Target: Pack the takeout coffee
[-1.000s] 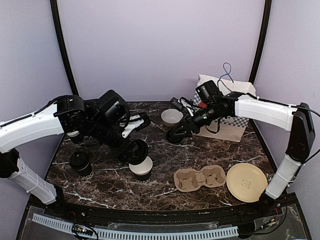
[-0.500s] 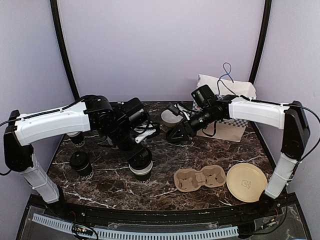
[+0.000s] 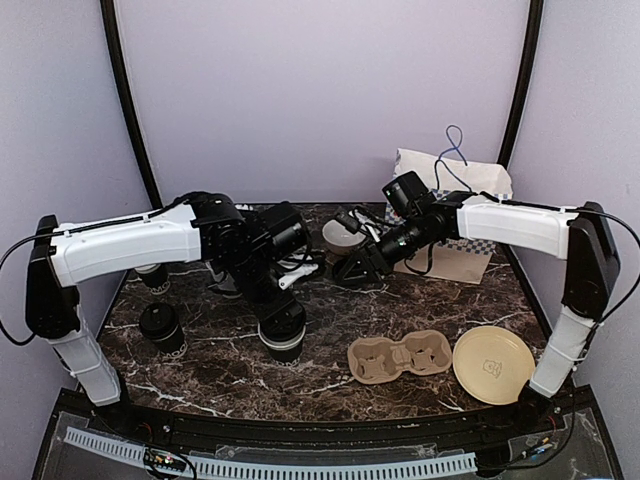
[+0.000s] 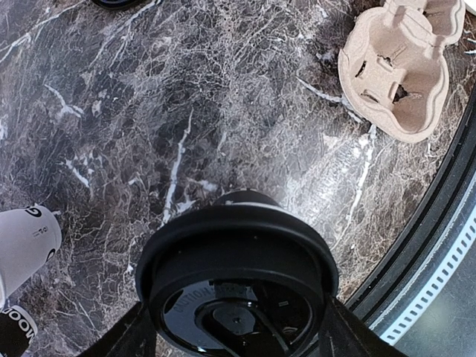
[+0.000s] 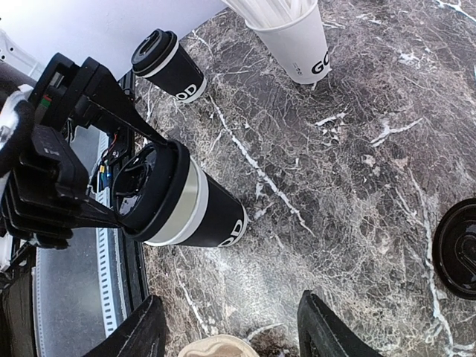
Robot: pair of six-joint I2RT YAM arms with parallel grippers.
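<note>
My left gripper is shut on a round black lid and holds it on top of a black paper cup that stands near the table's front middle. The cup's white rim band shows under the lid in the right wrist view. The left fingers grip the lid's sides. A second black cup with a lid on stands at the front left and also shows in the right wrist view. My right gripper is open and empty, low over the table right of the left arm.
A brown pulp cup carrier lies at the front right, a tan round plate beside it. A white bowl and a paper bag stand at the back. A white cup of sticks and a loose black lid are near.
My left gripper has carried the lid right and down onto the open cup, which now shows covered. My right gripper has barely shifted.
</note>
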